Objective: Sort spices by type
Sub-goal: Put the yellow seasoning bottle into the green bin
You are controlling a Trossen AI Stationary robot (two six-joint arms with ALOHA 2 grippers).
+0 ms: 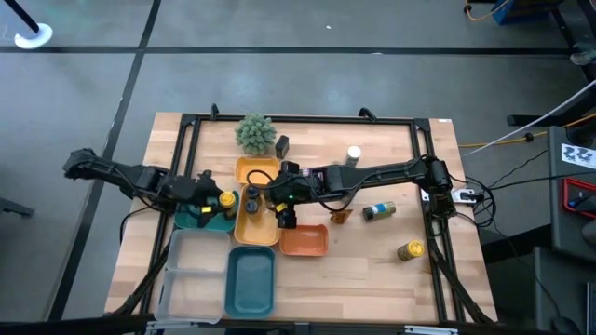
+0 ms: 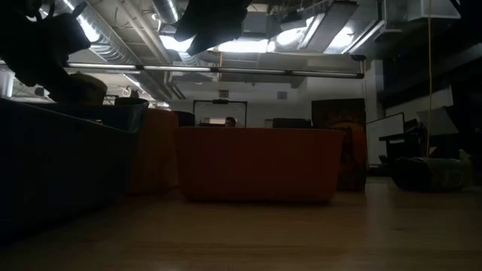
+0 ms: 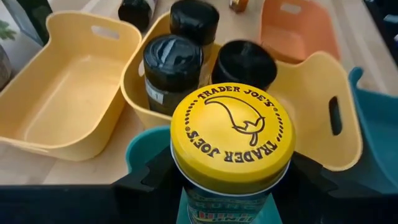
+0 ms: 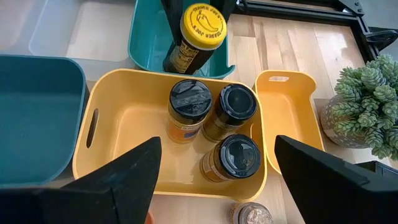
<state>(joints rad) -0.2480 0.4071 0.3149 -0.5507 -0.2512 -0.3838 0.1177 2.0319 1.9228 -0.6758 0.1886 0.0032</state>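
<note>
Left gripper [image 1: 216, 201]: over the small teal tray [image 1: 197, 216] at the worktop's left side; its fingers sit close around the yellow-capped jar [image 3: 231, 144], which stands upright in that tray. Whether they press it or have just let go cannot be told.
Right gripper [image 1: 284, 209]: above the right edge of the large yellow tray [image 4: 118, 112], towards its far end, fingers [image 4: 118, 180] spread wide apart, holding nothing.
Dark-capped jars [image 4: 217, 127]: three, upright and bunched together in the large yellow tray.
Small yellow tray [image 4: 289, 115]: just beside the large one, towards the green plant [image 1: 254, 133].
Orange tray [image 1: 304, 241]: touching the large yellow tray's near right corner.
Loose spices: a white-capped bottle [image 1: 353, 154], a jar lying on its side [image 1: 378, 211] and a yellow-capped jar [image 1: 411, 249] lie well apart on the worktop [image 1: 372, 279], right of the trays.
Large teal tray [image 1: 251, 279]: at the near edge.
</note>
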